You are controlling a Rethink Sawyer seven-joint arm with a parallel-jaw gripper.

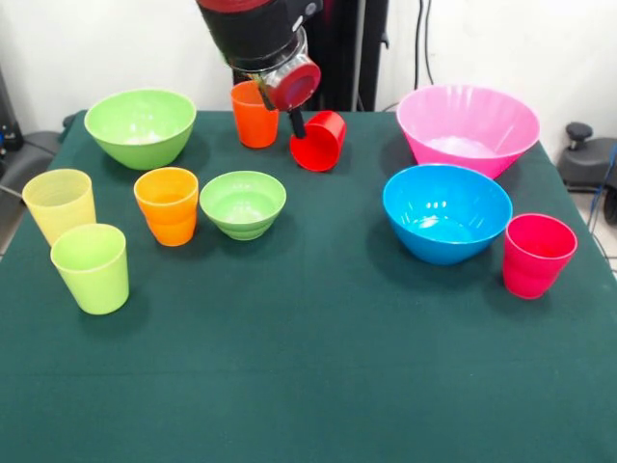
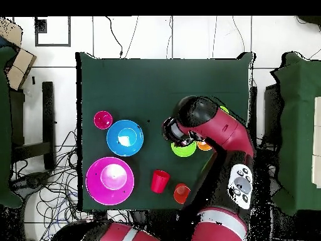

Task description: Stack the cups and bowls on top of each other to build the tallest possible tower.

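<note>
Green cloth is covering the table (image 1: 308, 386), and every cup and bowl is sitting on it alone. Nothing is sitting on top of anything, so the tower is not begun yet.

Closest to the front, the lime green cup (image 1: 89, 267) is standing up, with the pale yellow cup (image 1: 60, 203) just behind it. Over on the other side, the pinkish-red cup (image 1: 536, 254) is standing right beside the blue bowl (image 1: 446, 212). In the middle row, an orange cup (image 1: 167, 204) is standing next to the small green bowl (image 1: 243, 204).

Farther back, the red cup (image 1: 320, 141) is leaning over on its side. The gripper (image 1: 297, 125) is hanging right at its rim, but it is not holding the cup, and I cannot tell if it is open. At the back, the big green bowl (image 1: 141, 125), the second orange cup (image 1: 254, 114) and the pink bowl (image 1: 468, 127) are waiting, well apart.

I am guessing the red cup is the first piece being dealt with. All ten pieces are still needing to be stacked, so nearly the whole job is left.
</note>
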